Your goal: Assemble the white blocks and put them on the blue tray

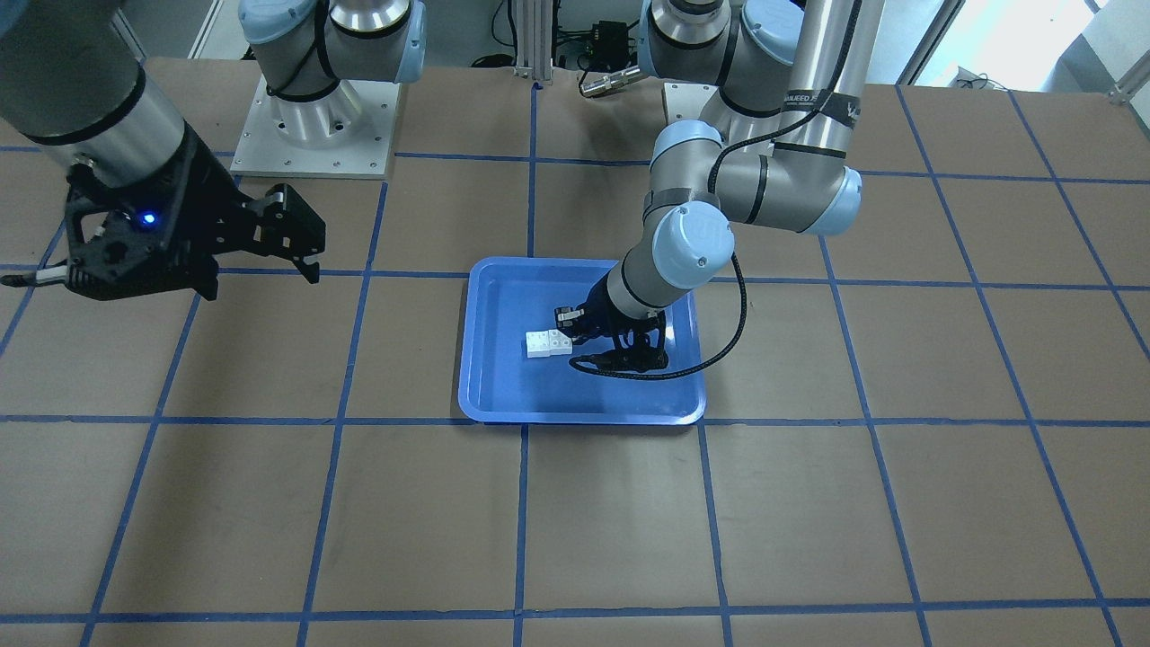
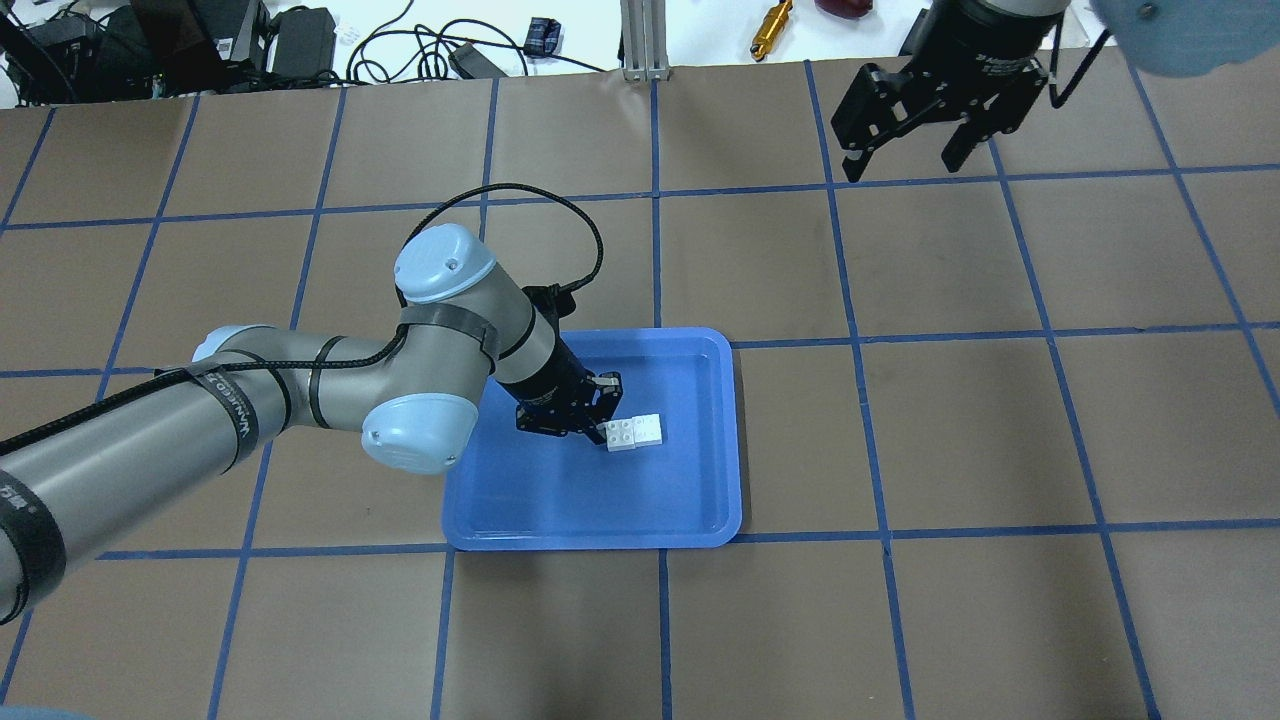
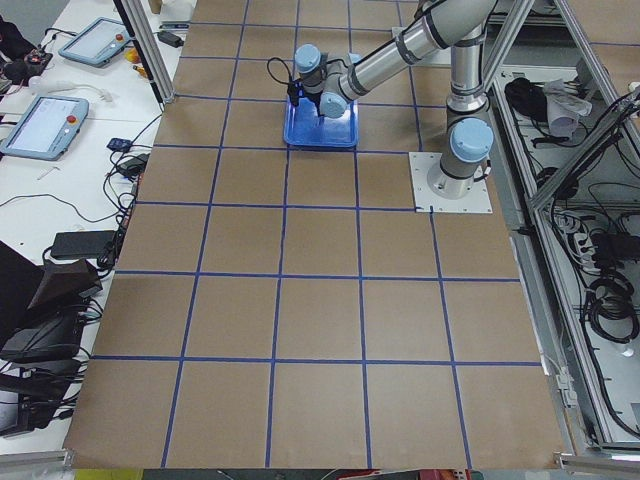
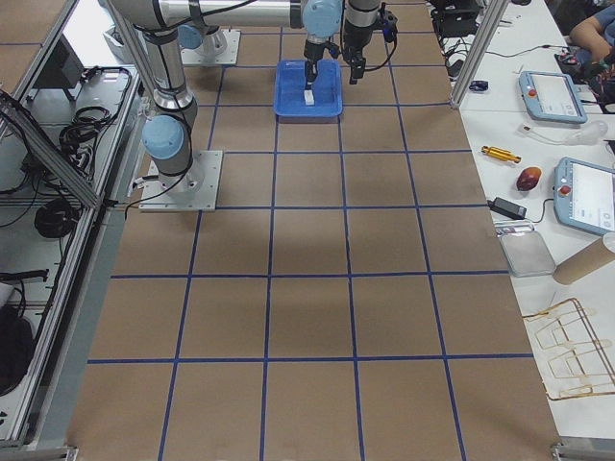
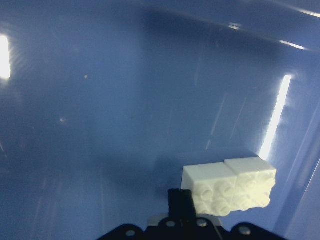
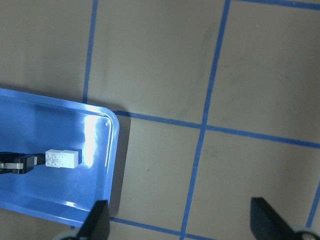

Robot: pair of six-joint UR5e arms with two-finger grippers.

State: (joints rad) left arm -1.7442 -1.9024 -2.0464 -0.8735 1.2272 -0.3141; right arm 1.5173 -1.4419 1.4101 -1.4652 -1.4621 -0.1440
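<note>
The left hand (image 2: 605, 408) is reaching down into the one blue tray (image 2: 700, 500), a finger (image 5: 179, 202) touching the end of the two white blocks (image 2: 633, 432). The blocks are lying joined as one piece on the tray floor. The hand is not gripping them. The right hand (image 2: 900, 150) is hovering spread wide over the worktop (image 2: 1000, 400), well apart at the far right.

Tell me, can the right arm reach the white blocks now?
Probably yes: the right gripper hangs open, and the white blocks lie uncovered in the blue tray, the left gripper only at one end.
</note>
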